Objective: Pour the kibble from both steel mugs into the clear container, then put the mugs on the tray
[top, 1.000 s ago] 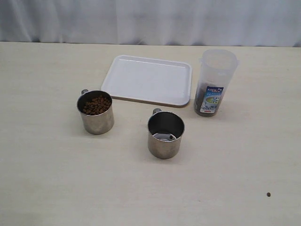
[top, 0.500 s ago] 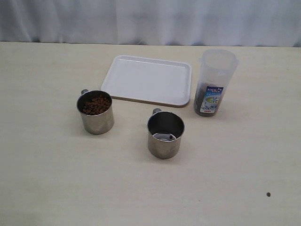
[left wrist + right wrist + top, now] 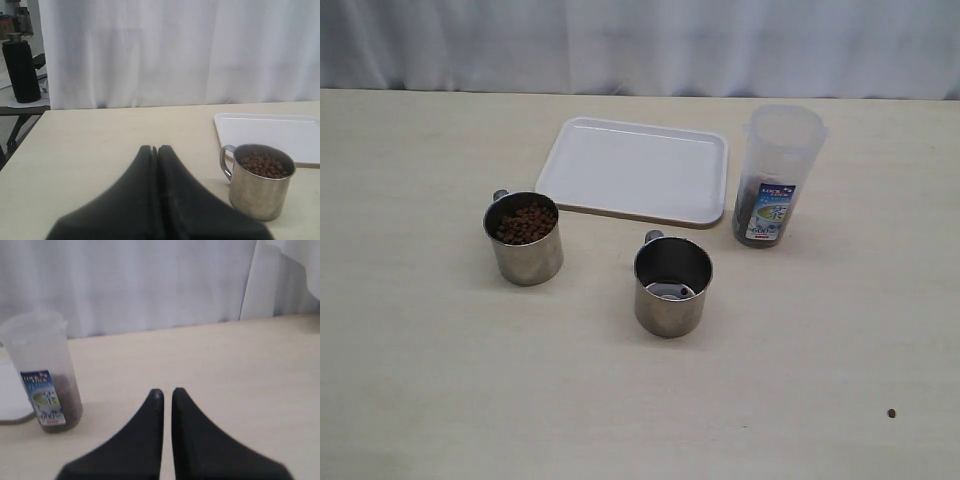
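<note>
One steel mug [image 3: 523,240] stands left of centre, filled with brown kibble [image 3: 526,222]. The other steel mug [image 3: 672,287] stands mid-table showing its bare steel bottom. The white tray [image 3: 635,168] lies behind them with nothing on it. To its right stands the clear container [image 3: 777,175], with a layer of kibble in its bottom. Neither gripper shows in the exterior view. In the left wrist view my left gripper [image 3: 156,148] is shut on nothing, beside the full mug [image 3: 260,182]. My right gripper [image 3: 166,391] is shut with a thin slit, apart from the container [image 3: 42,372].
A single stray pellet [image 3: 891,413] lies on the table near the front right. A white curtain hangs behind the table's far edge. Off the table's left side, a black bottle [image 3: 20,65] stands on a side table.
</note>
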`<state>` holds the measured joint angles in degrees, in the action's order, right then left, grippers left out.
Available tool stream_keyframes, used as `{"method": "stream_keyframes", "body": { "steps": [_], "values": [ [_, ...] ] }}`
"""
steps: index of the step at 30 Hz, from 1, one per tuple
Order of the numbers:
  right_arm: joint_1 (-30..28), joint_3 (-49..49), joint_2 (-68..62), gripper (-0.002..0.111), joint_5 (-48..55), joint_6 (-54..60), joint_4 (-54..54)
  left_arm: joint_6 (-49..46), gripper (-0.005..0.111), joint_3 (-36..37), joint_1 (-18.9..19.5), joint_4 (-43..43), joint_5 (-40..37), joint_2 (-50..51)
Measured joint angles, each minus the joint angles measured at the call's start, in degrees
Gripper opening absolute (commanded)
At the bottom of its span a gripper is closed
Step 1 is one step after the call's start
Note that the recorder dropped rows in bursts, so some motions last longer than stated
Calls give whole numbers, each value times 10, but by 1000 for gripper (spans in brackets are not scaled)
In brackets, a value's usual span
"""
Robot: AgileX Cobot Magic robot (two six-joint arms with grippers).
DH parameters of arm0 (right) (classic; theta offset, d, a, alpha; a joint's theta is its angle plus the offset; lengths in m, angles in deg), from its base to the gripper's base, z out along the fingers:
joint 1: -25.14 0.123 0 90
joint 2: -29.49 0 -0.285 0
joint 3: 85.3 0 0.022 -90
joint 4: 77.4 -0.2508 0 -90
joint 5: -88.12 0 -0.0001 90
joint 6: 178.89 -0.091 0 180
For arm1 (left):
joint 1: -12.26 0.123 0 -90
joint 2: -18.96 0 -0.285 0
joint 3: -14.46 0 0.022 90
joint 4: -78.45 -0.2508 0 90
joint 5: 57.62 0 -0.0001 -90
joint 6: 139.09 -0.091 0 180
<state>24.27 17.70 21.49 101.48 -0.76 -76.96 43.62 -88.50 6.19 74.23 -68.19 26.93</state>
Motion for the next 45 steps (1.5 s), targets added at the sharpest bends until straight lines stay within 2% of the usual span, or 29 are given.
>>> {"method": "stream_keyframes", "body": {
  "steps": [4, 11, 16, 45],
  "values": [
    [9, 0, 0, 5, -49, -2, 0, 0, 0, 0, 0, 0, 0, 0],
    [102, 0, 0, 5, -61, 8, 0, 0, 0, 0, 0, 0, 0, 0],
    [124, 0, 0, 5, -64, 14, 0, 0, 0, 0, 0, 0, 0, 0],
    [112, 0, 0, 5, -70, 19, -1, 0, 0, 0, 0, 0, 0, 0]
  ]
}}
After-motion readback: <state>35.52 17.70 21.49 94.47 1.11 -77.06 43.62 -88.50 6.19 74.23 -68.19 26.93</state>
